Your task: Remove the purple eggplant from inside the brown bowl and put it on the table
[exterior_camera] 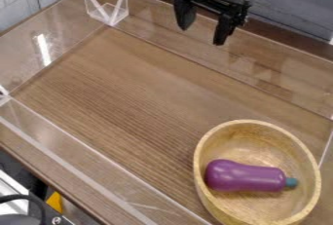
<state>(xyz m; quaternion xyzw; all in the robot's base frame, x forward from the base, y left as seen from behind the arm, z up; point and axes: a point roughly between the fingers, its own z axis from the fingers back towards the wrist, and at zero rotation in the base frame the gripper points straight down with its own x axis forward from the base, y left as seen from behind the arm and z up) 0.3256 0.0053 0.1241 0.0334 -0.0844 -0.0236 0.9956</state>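
The purple eggplant lies on its side inside the brown bowl, its teal stem cap pointing right. The bowl stands at the near right corner of the table. My gripper hangs over the far edge of the table, pointing down, far from the bowl. Its two dark fingers stand apart, open, with nothing between them.
Clear acrylic walls run around the table's edges. A clear triangular bracket stands at the far left corner. The bowl sits close to the right and near walls.
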